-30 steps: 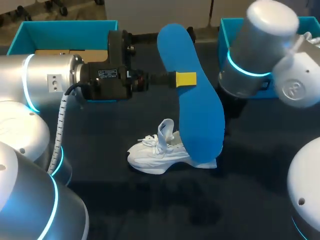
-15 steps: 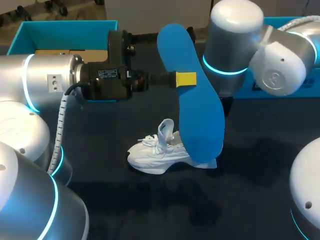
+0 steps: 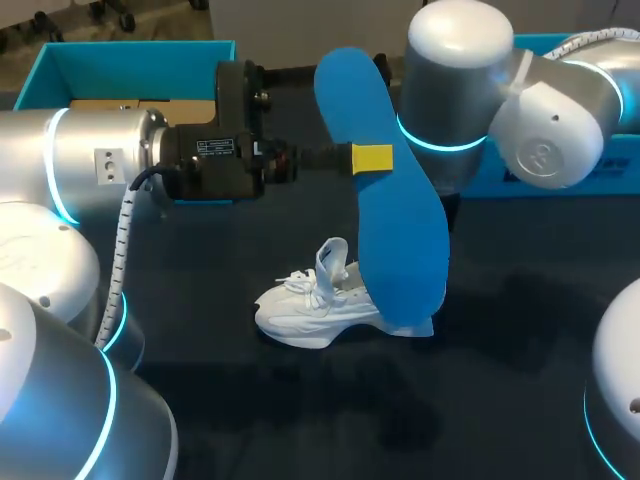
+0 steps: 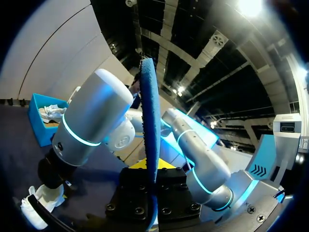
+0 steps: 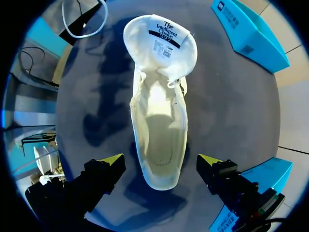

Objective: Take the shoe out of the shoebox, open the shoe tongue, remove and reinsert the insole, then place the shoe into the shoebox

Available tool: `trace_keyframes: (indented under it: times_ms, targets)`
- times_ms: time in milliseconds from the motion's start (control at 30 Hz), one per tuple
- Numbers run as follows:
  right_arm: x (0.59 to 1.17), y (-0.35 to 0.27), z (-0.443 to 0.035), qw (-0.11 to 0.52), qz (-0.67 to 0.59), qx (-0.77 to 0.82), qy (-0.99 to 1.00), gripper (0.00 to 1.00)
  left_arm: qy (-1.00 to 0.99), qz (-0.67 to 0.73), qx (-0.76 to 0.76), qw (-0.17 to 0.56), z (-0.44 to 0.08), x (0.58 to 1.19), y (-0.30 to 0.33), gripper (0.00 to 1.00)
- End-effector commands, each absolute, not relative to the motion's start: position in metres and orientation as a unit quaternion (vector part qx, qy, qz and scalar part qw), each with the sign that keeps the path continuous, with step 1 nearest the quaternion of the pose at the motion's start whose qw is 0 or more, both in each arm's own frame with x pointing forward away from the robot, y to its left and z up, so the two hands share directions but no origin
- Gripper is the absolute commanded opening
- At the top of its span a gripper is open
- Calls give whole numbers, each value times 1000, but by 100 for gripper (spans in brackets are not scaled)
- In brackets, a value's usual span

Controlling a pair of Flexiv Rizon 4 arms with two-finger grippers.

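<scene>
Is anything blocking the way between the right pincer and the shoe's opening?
Nothing visible does. The right pincer hangs open above the shoe; its tongue is folded back and the opening is bare. The left pincer holds the insole up, out of that gap.

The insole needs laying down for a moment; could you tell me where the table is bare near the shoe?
Bare table lies in front of the shoe, towards the robot, and left of the shoe, below the left arm. It is crowded over the shoe: the insole hangs there and the right arm's open fingers hover above it.
</scene>
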State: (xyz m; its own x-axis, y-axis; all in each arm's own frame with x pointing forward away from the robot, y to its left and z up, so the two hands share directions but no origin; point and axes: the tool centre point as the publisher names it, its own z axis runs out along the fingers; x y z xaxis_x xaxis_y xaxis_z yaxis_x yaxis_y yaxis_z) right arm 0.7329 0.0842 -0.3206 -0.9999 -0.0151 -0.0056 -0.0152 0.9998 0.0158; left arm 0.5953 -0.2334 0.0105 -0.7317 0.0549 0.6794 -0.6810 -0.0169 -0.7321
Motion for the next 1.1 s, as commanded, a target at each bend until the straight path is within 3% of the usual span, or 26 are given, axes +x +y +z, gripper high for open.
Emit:
trace_keyframes:
  times_ms: [33, 700, 1100]
  targets:
    - [732, 84, -321, 4, 8, -7, 1000, 100, -644, 672, 243, 274, 9, 594, -233, 0]
    - [732, 84, -321, 4, 8, -7, 1000, 100, -644, 672, 243, 274, 9, 594, -233, 0]
    - [770, 113, -322, -2, 1, -21, 1000, 100, -644, 672, 243, 274, 9, 594, -233, 0]
